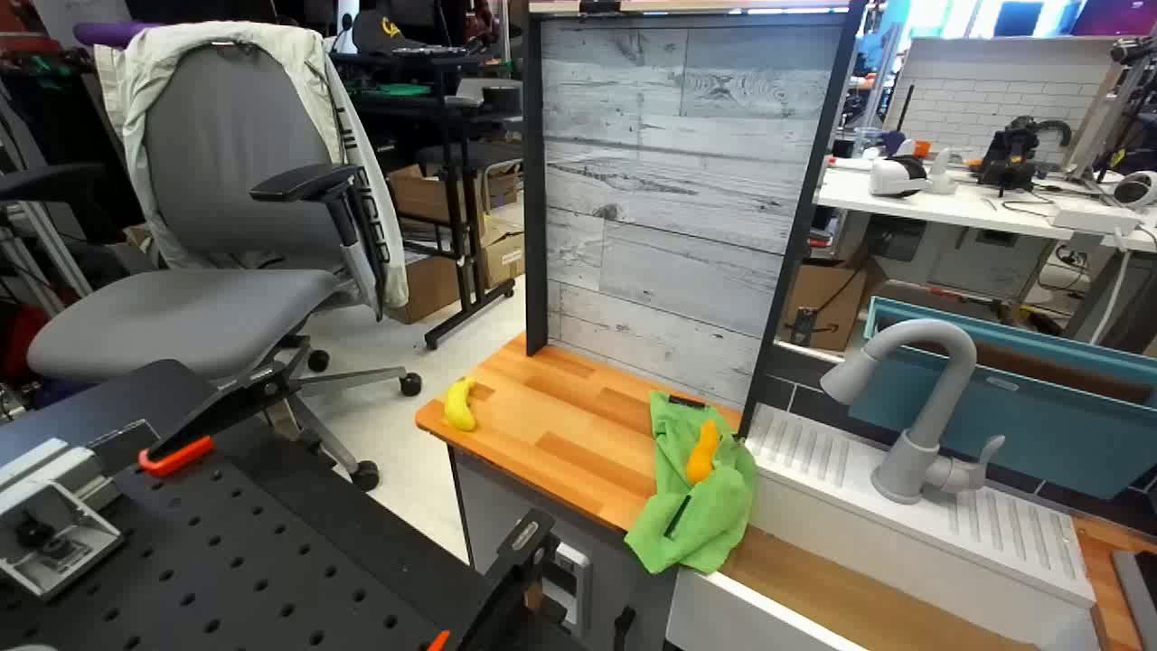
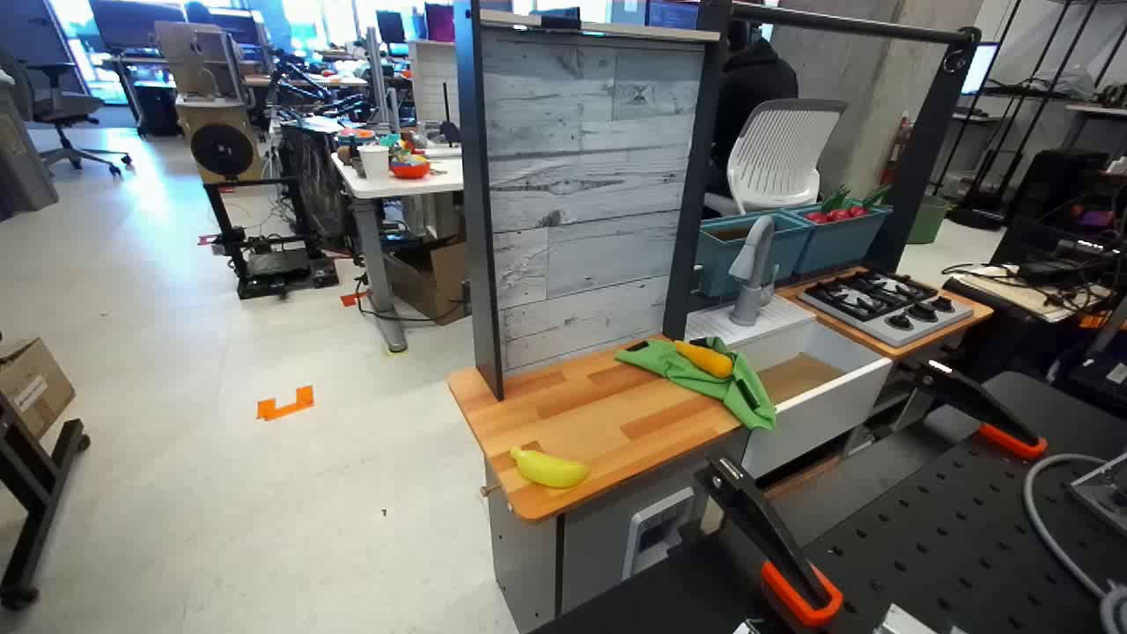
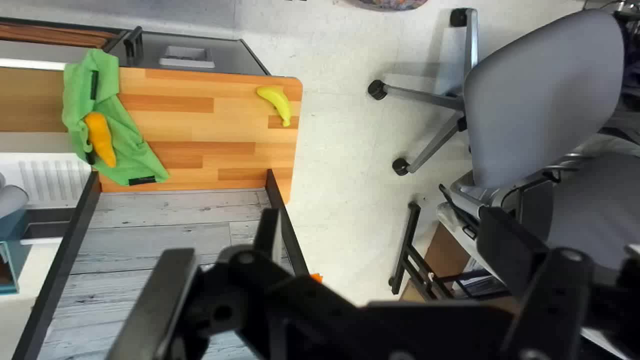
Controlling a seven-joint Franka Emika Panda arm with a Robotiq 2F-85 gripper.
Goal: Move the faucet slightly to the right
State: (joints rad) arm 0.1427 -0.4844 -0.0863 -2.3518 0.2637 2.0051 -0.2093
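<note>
The grey faucet (image 1: pixel 924 429) stands upright on the white ribbed ledge behind the white sink (image 1: pixel 868 533). In this exterior view its arched spout points left and a small lever sticks out at its right. The faucet (image 2: pixel 748 295) shows in an exterior view too, in front of a teal box. In the wrist view only part of the faucet (image 3: pixel 11 199) shows, at the left edge. My gripper (image 3: pixel 385 232) is open with nothing between its fingers, well away from the faucet and above the chair and floor side. It is out of view in both exterior views.
A wooden counter (image 1: pixel 560 420) holds a yellow banana (image 2: pixel 550 468) and a green cloth (image 1: pixel 691 533) with an orange toy vegetable (image 1: pixel 702 452) on it. A tall wood-look panel (image 1: pixel 669 199) rises behind. Teal boxes (image 1: pixel 1039 407) and a toy stove (image 2: pixel 889 304) are near the sink.
</note>
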